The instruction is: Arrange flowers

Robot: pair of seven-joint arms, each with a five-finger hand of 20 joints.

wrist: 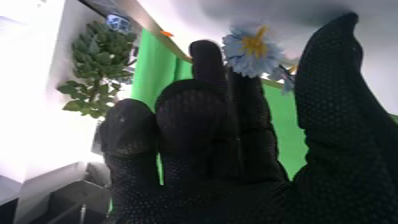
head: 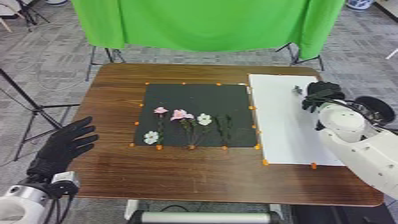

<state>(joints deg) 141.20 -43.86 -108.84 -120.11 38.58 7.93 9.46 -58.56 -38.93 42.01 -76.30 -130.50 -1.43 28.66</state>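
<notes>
In the head view the right hand (head: 323, 94) is at the far right edge of the white sheet (head: 282, 135), beside a small grey-green sprig (head: 298, 90) lying there. My left hand (head: 64, 146) is open at the table's left edge, away from the flowers. On the black sheet (head: 191, 92) lie two pink flowers (head: 181, 114), two white flowers (head: 204, 119) and dark green stems (head: 224, 127). In the right wrist view, a pale blue flower (wrist: 251, 52) with a yellow centre appears between the thumb and extended fingers of the right hand (wrist: 204, 200), which is closing.
The brown table (head: 111, 165) has orange markers (head: 266, 162) around both sheets. Close to the right arm, beyond the table's right edge, is a black round object (head: 377, 107). A green cloth (head: 209, 25) hangs behind the table. The right wrist view also has a leafy plant (wrist: 96, 62).
</notes>
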